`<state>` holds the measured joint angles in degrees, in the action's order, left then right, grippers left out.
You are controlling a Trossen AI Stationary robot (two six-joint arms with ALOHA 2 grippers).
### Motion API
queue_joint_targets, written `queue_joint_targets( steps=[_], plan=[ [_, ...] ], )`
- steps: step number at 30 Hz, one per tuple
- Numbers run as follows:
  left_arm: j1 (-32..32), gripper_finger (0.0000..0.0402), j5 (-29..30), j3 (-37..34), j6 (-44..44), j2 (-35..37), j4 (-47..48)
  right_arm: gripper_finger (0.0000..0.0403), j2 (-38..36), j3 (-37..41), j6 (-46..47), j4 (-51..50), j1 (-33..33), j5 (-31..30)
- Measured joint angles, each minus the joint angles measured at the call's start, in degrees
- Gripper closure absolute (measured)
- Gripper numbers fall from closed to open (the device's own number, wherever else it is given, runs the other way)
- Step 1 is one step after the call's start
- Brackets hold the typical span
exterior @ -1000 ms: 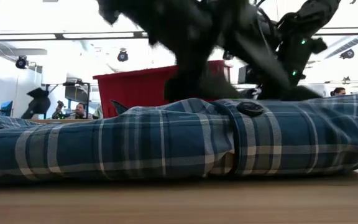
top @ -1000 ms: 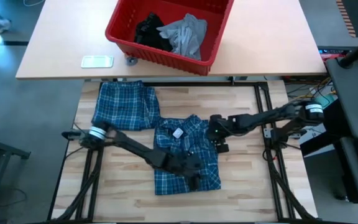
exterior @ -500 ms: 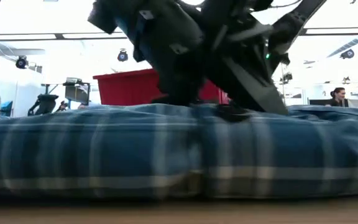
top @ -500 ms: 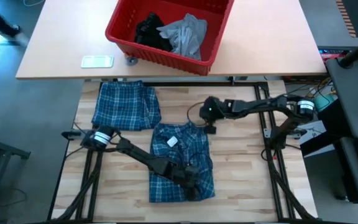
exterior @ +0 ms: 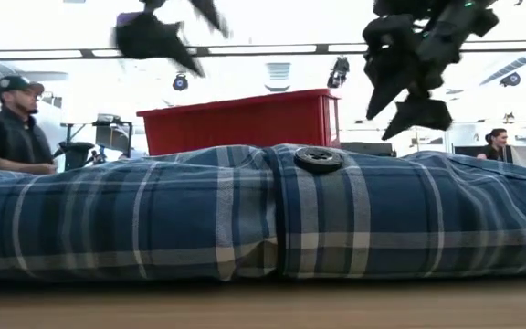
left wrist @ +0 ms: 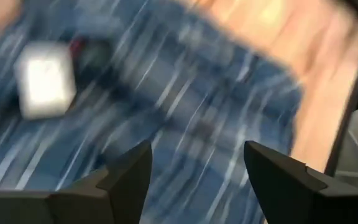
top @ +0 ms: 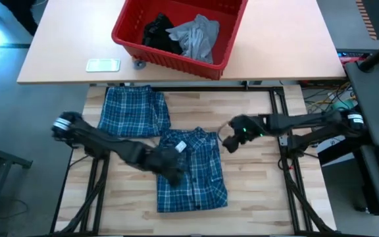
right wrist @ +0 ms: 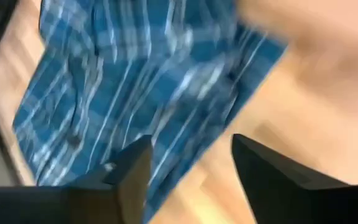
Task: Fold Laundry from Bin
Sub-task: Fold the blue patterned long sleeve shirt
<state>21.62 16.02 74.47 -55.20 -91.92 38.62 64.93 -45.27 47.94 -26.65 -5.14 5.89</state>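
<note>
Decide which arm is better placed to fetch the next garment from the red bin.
Probably the right: its gripper hangs open beside the folded plaid shirt, nearer the bin; the left gripper, also open, hovers over the shirt.

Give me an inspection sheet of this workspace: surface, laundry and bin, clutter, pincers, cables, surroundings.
Surface: wooden table, mostly bare.
Job's things: folded plaid shirt at centre; second folded plaid piece beside it; red bin on the far tan table, holding a grey T-shirt and a black garment.
Clutter: small clear item near the bin.
Pincers: left pincer open above the shirt, empty; right pincer open at the shirt's edge, empty.
Cables: bundle off the table's right side.
Surroundings: person in the background.
</note>
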Motion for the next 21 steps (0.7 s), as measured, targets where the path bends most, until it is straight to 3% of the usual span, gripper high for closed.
queue_joint_targets(
  steps=[7, 12, 16, 21],
  plan=[
    [2.8, 0.0148, -1.1, -22.3, -25.9, 17.4, 2.3, 0.0084, 2.9, 1.8, 4.1, 0.8, 5.6, -6.1],
    [2.5, 0.0121, -1.3, -34.4, -35.7, 24.6, -1.5, 0.0052, 7.0, 1.8, 4.2, 6.2, 5.6, -6.1],
    [2.3, 0.0092, -0.6, -42.2, -36.3, 25.7, -10.3, 0.0049, 11.0, 1.8, 5.6, 8.3, 5.5, -5.9],
    [-0.4, 0.0083, 1.0, -51.3, -30.6, 23.6, -31.4, 0.0049, 16.9, 1.8, 6.5, 14.7, 5.5, -3.9]
  ],
)
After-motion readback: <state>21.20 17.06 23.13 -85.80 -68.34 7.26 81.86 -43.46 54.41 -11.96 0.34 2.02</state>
